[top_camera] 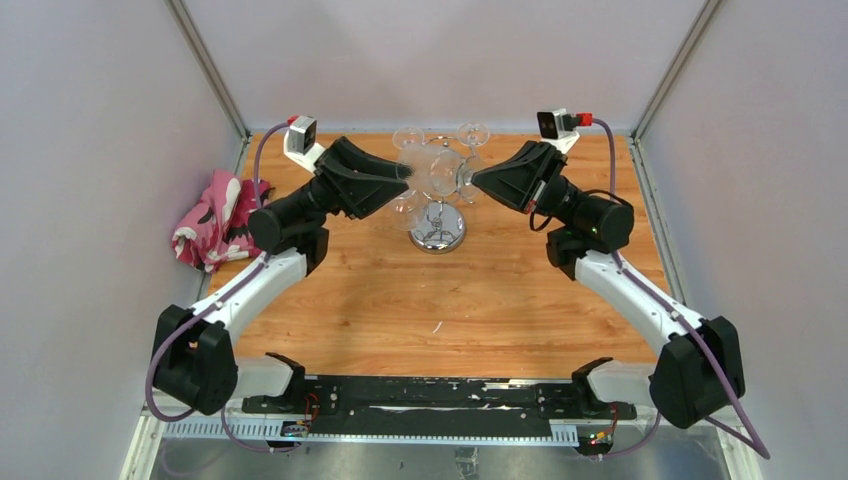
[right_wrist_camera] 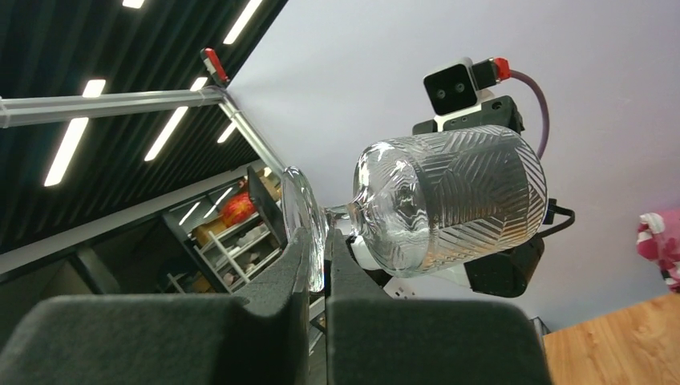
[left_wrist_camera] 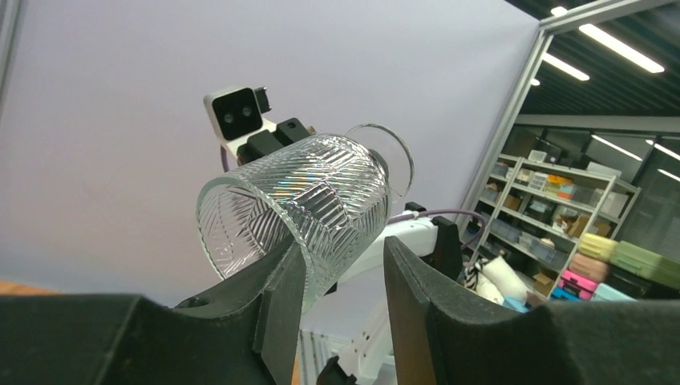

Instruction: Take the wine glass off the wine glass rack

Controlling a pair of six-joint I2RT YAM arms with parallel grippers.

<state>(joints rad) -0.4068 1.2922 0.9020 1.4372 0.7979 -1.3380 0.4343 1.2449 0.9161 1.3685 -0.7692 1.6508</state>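
Note:
The wine glass rack stands at the table's back centre, its round chrome base shining, with clear glasses hanging round its top. One ribbed wine glass lies sideways between my two grippers, above the rack's top. My right gripper is shut on the glass's flat foot; the bowl points away from it. My left gripper is open, its jaws either side of the bowl's rim end, and the left finger touches the glass.
Two more glasses hang on the rack's far side, another low on its left. A pink patterned cloth lies at the table's left edge. Grey walls close in the back and sides.

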